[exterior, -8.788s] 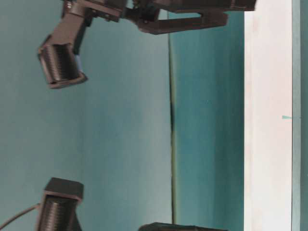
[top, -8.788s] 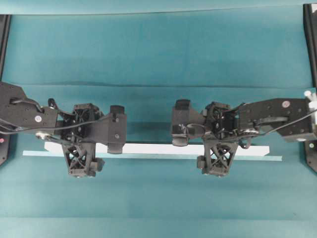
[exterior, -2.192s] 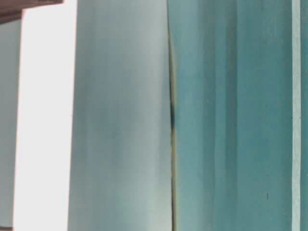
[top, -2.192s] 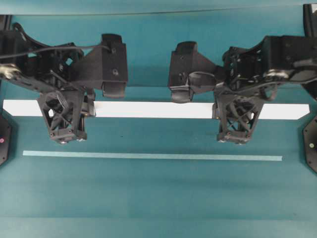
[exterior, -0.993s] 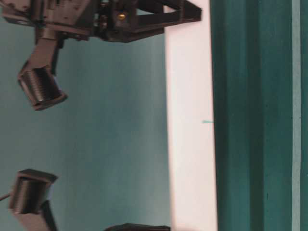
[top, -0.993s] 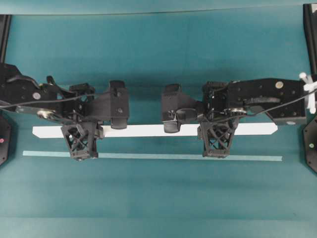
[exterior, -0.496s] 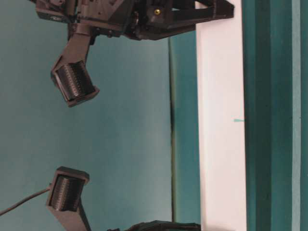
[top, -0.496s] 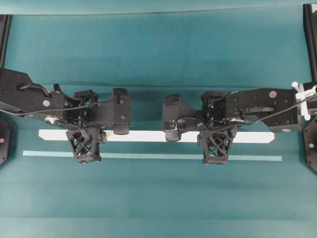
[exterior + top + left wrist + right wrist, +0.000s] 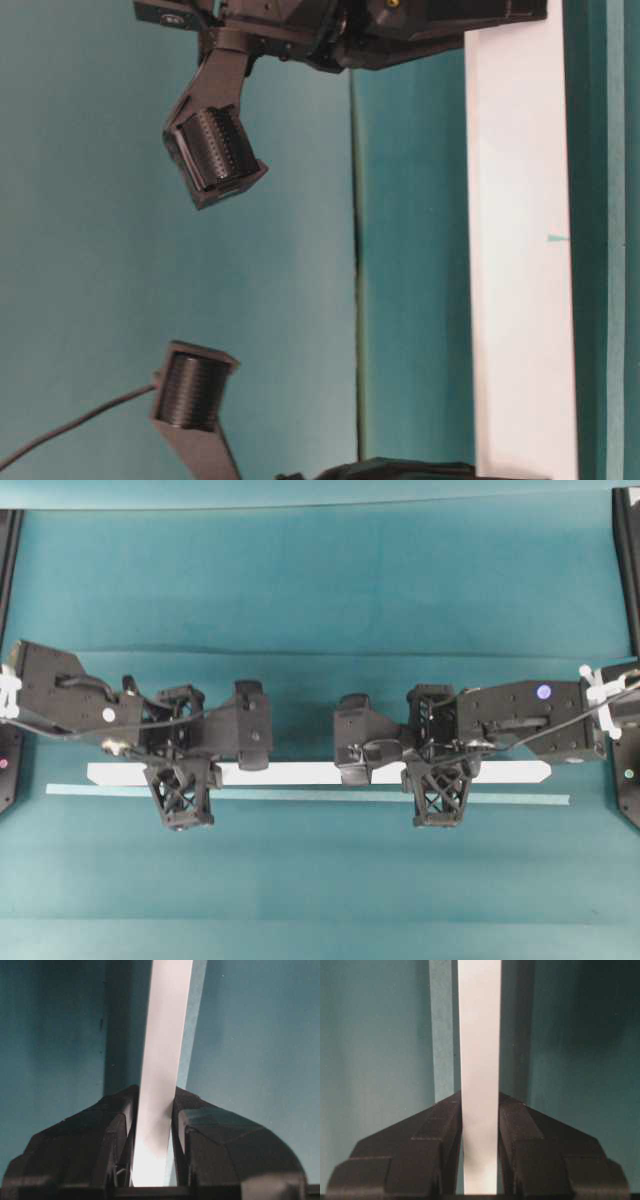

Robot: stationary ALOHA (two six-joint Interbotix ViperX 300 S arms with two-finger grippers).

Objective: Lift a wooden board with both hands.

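The wooden board (image 9: 300, 773) is a long white plank with square ends, lying crosswise and level. My left gripper (image 9: 180, 776) is shut on it near its left end, and my right gripper (image 9: 440, 774) is shut on it right of the middle. In the left wrist view the board (image 9: 165, 1035) runs away between the black fingers (image 9: 115, 1130) of the left gripper (image 9: 152, 1110), with its shadow on the cloth to the left. The right wrist view shows the board (image 9: 479, 1020) clamped in the right gripper (image 9: 479, 1110). In the table-level view the board (image 9: 520, 250) is a white band.
A thin pale teal strip (image 9: 300, 796) lies on the teal cloth just in front of the board and shows beside it in the wrist views (image 9: 441, 1025). Black frame posts (image 9: 625, 560) stand at the table's side edges. A fold line (image 9: 355, 250) crosses the cloth.
Both grippers have come down and toward the pale strip with the board still clamped between them. The board stays level and both grips are unchanged.
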